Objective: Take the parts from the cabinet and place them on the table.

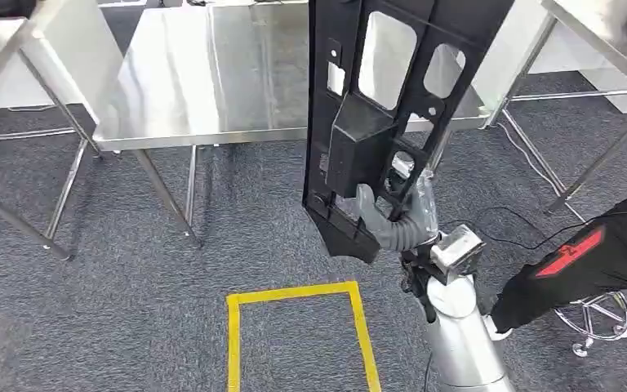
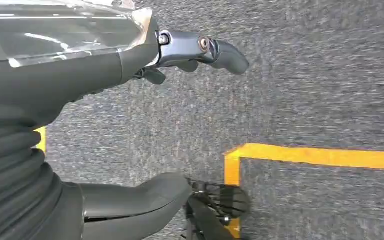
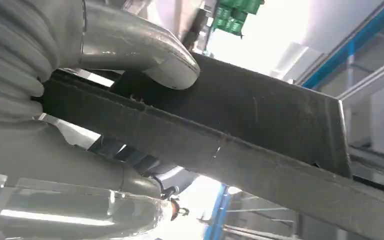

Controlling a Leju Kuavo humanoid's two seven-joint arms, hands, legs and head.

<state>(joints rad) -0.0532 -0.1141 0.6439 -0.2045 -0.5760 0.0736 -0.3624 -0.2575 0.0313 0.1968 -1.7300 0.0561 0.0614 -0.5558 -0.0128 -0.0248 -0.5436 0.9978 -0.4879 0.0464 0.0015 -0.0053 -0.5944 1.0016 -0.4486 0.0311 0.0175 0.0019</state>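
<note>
Your right hand [image 1: 385, 222] grips the long black plastic part [image 1: 384, 106] near its lower end, fingers wrapped around a rib just above the pointed bottom corner, centre-right of the head view. The part stands nearly upright and reaches past the top of the frame, so most of its length and weight sit above the grasp; expect it to want to tip. Holding low probably leaves the upper length free to go down first on the steel counter [image 1: 204, 82], which fills the upper middle of the frame beyond the part. Part is in the air, not touching the counter; its upper half overlaps the counter surface in the picture, but you cannot tell from here how far short of the edge it really is. In the right wrist view the thumb [image 3: 150, 50] presses on one face of the part's flat bar [image 3: 240, 135], with the palm against the other side: a clamp across the thickness, firm enough by the look of it. Your left hand [image 2: 130, 60] hangs over grey carpet, holding nothing, fingers loosely apart, well away from the part. Yellow tape rectangle [image 1: 298, 327] on the floor at lower centre, just left of your right arm. A person's dark trouser leg with a red patch [image 1: 588, 253] at the right edge, near a stool [image 1: 600, 322]. Judgement: carry stage, part not yet set down.
</note>
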